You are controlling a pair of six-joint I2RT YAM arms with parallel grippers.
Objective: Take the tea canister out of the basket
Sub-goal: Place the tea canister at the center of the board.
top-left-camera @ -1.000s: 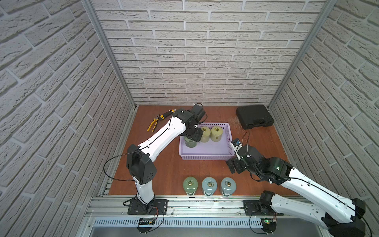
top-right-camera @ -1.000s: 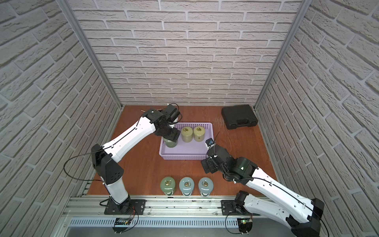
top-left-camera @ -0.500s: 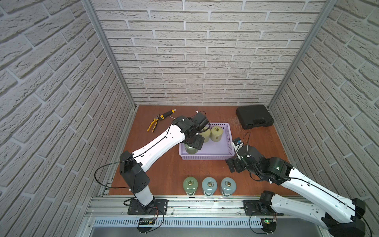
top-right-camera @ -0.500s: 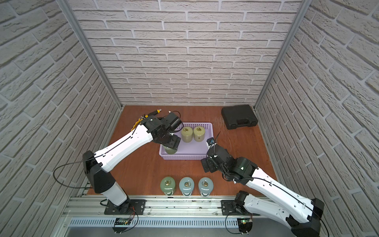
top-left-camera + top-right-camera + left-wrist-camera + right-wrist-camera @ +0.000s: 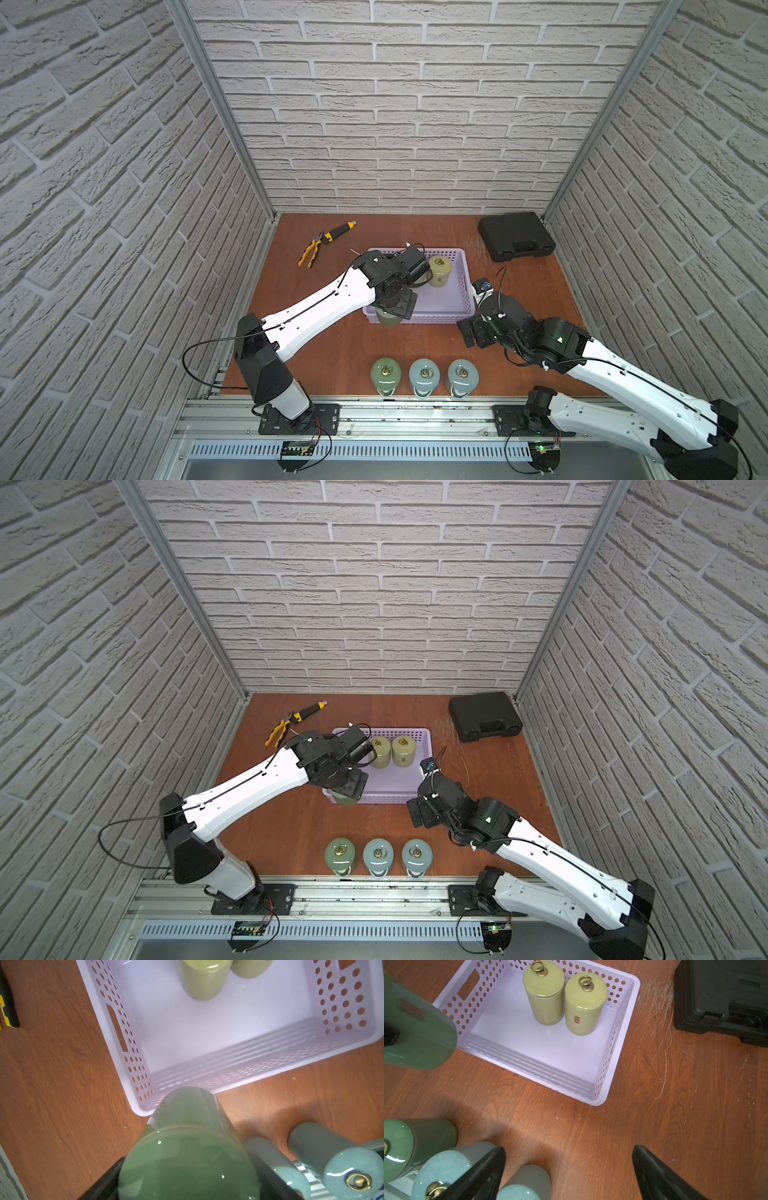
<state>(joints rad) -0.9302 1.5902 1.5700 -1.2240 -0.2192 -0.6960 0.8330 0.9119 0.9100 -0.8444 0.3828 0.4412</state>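
The tea canister (image 5: 187, 1126), dark green, hangs upright in the left jaws, which stand wide apart and clamped round its upper body. It is raised over the near left corner of the basket, so the lift-out looks nearly done.

On the wooden surface (image 5: 332, 345), the lavender basket (image 5: 529, 1049) holds two yellow-green canisters (image 5: 545, 995) side by side at its far wall. The right jaws are fully spread and empty over bare wood, near the basket. Three canisters (image 5: 424, 374) stand in a row at the front edge.

Next, I judge, the carry must clear the rim, then lower the canister beside that row without knocking it.
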